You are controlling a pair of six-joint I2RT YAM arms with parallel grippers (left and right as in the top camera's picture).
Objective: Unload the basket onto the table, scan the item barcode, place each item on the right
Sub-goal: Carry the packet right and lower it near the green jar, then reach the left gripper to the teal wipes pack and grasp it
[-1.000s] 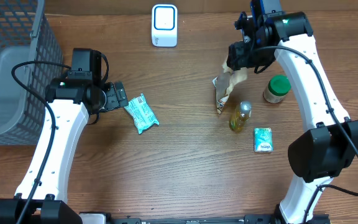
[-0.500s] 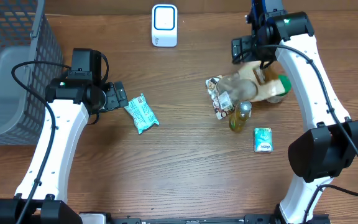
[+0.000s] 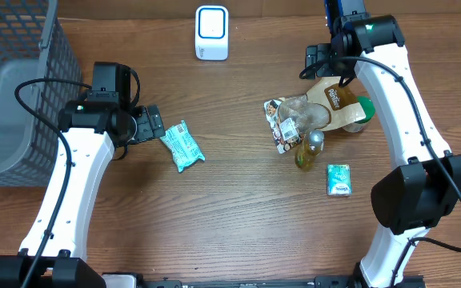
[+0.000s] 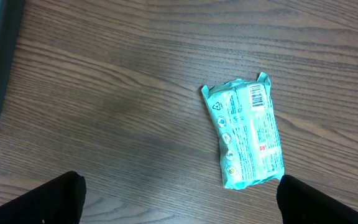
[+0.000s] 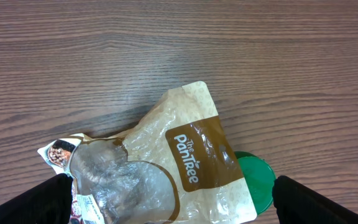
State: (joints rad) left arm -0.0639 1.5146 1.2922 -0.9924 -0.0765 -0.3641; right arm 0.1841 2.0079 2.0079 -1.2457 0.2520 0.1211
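Right gripper (image 3: 320, 62) hangs above the far right of the table (image 3: 230, 224), jaws spread wide, nothing between them. In the right wrist view both fingers frame the scene at the bottom corners, clear of everything.

Brown snack bag (image 3: 318, 112) lies flat on the table just below and nearer than that gripper, not held. Its right end rests against and partly over the green-lidded jar (image 3: 361, 112). Its left, clear-windowed end reaches toward table centre. Printed brand side faces up (image 5: 191, 162). No barcode readable on it from these views.

White scanner (image 3: 212, 32) stands at the far edge, centre-left, well apart from the bag.

Small bottle of yellow liquid (image 3: 310, 150) stands just near of the bag, touching or nearly so; cannot tell which. Teal box (image 3: 339, 179) lies nearer still, to the bottom right.

Left gripper (image 3: 146, 124) sits at mid-left, jaws fully apart, empty. Teal packet (image 3: 182, 145) lies just right of it, barcode side up (image 4: 247, 134), between the finger lines but untouched.

Grey basket (image 3: 6, 88) occupies the far left.
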